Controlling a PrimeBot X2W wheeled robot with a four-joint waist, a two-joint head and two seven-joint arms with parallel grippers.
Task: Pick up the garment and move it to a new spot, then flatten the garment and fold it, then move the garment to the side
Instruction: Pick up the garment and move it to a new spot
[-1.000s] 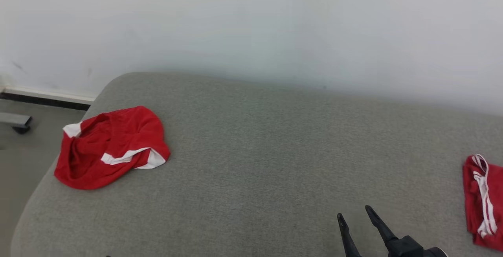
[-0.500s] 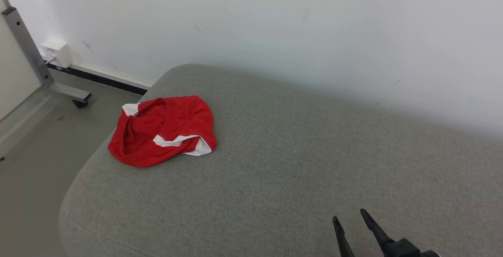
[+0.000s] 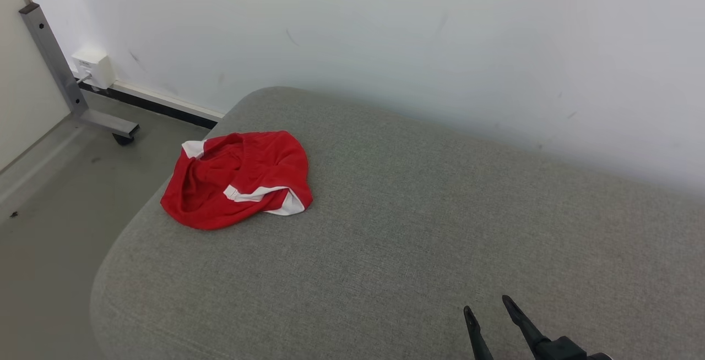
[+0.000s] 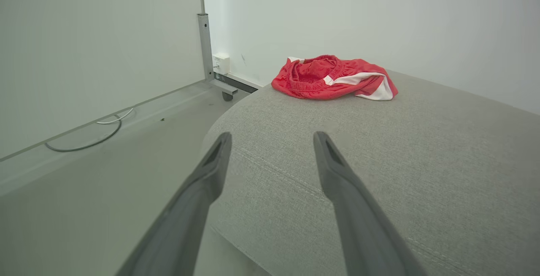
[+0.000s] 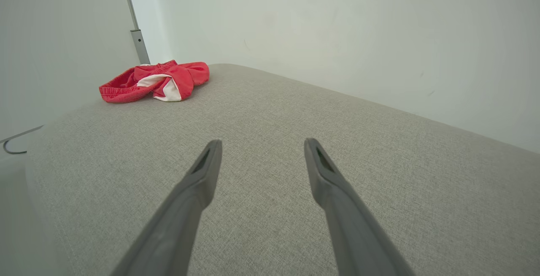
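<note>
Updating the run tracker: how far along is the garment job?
Done: nothing visible. The red garment lies crumpled near the far left corner of the grey cushion, not flattened or folded. In hand: nothing; the left hand and right hand are both open, empty and well short of it. Left: pick it up, move it, flatten, fold, set aside.

I face a grey cushion [image 3: 440,228] set against a white wall [image 3: 385,30]. On my left a metal post [image 3: 52,57] stands on the floor [image 3: 49,228], with a caster [image 3: 122,140] under its foot. A white box [image 3: 95,67] sits beside it. A thin cable [image 4: 97,139] curls nearby.
</note>
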